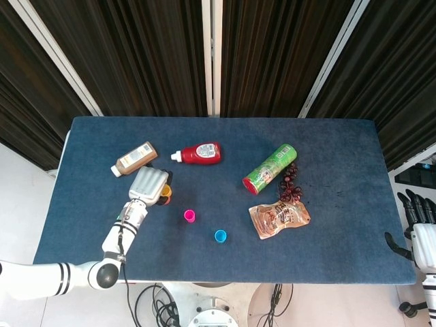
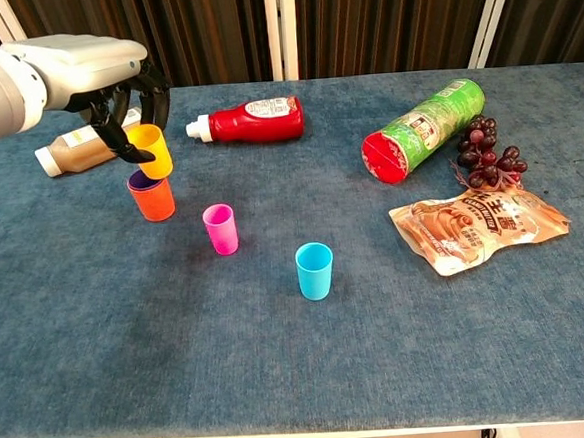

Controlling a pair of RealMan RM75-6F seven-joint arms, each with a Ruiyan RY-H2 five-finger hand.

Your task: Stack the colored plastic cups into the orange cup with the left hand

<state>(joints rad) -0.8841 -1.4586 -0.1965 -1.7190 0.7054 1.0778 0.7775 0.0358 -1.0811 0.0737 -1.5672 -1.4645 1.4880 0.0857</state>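
Left hand, upper left of chest view, fingers wrapped around a yellow cup. The cup hangs tilted, its base just above the mouth of the orange cup, which stands upright on the blue table with a purple cup already nested inside. In the head view the hand covers the stack; only a sliver of yellow and orange shows at its lower right edge.

Pink cup stands right of the stack, near it. Blue cup lower and further right, centre of frame. Both upright and not yet stacked.

Right hand sits at the far right edge of the head view, off the table corner, fingers apart, holding nothing.

Risks, as I judge them:
- Yellow cup is canted. Lowered like this, its rim or base may catch the purple cup's lip and jam crooked instead of seating.
- The stack is light. A sideways push from the fingers during release could tip or slide the orange cup.
- The brown bottle lies just behind the hand; a wide withdrawal could knock it.
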